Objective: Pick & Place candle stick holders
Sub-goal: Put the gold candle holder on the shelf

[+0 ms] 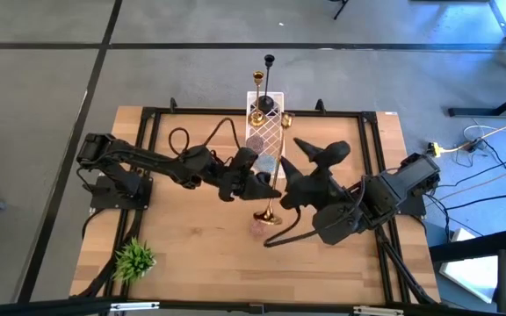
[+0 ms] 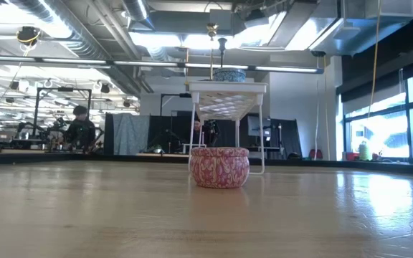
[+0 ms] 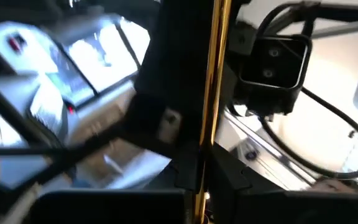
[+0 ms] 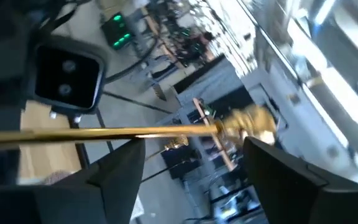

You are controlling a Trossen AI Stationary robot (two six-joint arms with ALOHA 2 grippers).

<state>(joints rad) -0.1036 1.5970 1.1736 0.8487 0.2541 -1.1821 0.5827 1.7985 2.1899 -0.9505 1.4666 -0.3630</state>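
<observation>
A shiny gold candle stick holder (image 1: 276, 167) hangs over the middle of the table. Its round base (image 1: 268, 215) points toward the near edge and its cup tip (image 4: 247, 121) toward the far edge. My left gripper (image 3: 201, 165) is shut on its stem. My right gripper (image 4: 194, 146) stands open just right of it, and the stem (image 4: 104, 134) runs past its fingertips. A black holder (image 1: 269, 61) and a gold one (image 1: 258, 81) stand upright on the white mesh rack (image 1: 266, 127). My left gripper pinches the gold stem (image 3: 211, 134) between its two fingers, nearer the base than the cup. The fingers come from the table's left and lie across the stem. The holder is lifted clear of the table.
A pink patterned tin (image 2: 219, 167) sits on the table below the held holder's base, in front of the rack (image 2: 226, 97). A green plant tuft (image 1: 134, 259) lies at the near left corner. Black frame rails (image 1: 148, 123) run along the table's edges.
</observation>
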